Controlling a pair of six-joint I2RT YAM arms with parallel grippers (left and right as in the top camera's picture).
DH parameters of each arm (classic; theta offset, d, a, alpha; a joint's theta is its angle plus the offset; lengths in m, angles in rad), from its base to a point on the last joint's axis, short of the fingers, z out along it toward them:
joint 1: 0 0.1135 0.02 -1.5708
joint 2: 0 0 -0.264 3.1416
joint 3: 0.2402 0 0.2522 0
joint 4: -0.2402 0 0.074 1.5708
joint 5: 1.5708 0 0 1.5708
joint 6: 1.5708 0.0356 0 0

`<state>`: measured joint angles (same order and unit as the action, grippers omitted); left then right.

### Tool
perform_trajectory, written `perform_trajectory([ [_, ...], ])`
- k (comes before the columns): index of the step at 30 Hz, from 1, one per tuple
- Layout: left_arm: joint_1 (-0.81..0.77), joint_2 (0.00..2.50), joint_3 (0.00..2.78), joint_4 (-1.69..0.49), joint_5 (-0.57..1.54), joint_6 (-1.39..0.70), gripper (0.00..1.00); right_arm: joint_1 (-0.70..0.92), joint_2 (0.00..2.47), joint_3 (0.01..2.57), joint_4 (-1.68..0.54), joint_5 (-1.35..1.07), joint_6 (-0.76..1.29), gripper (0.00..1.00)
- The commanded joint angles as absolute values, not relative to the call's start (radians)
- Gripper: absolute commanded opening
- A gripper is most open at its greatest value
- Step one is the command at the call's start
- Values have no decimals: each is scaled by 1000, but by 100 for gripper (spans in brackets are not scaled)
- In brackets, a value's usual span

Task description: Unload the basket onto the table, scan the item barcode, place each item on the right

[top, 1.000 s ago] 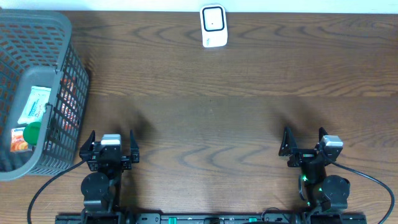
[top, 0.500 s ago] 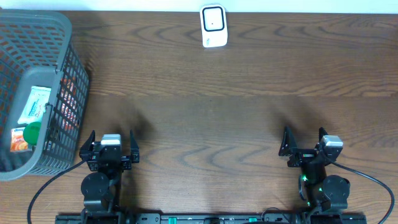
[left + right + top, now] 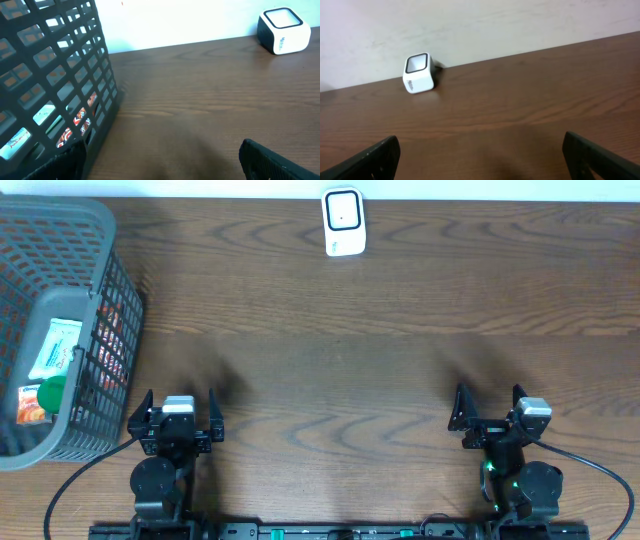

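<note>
**Ann:** From overhead, both arms sit at the near edge of the table (image 3: 330, 360). The left gripper (image 3: 177, 418) has its jaws spread wide with nothing between them. The right gripper (image 3: 489, 410) is the same, splayed and empty.

**Ben:** And the goods?

**Ann:** They're in the grey basket (image 3: 110, 240) at the left edge. There's a white packet (image 3: 55, 348), a green-capped item (image 3: 50, 390) and something orange (image 3: 30, 406) just beside it. Only the top view looks down into the basket.

**Ben:** The left wrist camera gets its mesh wall instead, close on the left. Red-and-white print shows through the holes, but I can't tell which packet that is.

**Ann:** The scanner (image 3: 343, 222), white with a dark window, stands at the far edge near the middle, against the pale wall.

**Ben:** The right wrist view has it upright, off to the left, with brown wood in front of it. The left wrist view catches it in the top-right corner.

**Ann:** As for room, there's a broad stretch of wood between the grippers and the scanner. It's tighter on the left, where the basket's near corner sits just beside the left gripper's outer finger.
</note>
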<state>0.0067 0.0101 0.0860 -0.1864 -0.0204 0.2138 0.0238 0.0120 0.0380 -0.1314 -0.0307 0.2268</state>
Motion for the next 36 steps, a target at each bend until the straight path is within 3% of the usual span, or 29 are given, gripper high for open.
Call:
perform_trajectory([
  [1,13,6,56,-189,-7,215,98,41,7,32,-131,-35,231,99],
  [25,13,15,100,-217,-7,85,98,41,7,32,-131,-35,231,99],
  [36,13,241,260,-285,44,7,98,41,7,32,-131,-35,231,99],
])
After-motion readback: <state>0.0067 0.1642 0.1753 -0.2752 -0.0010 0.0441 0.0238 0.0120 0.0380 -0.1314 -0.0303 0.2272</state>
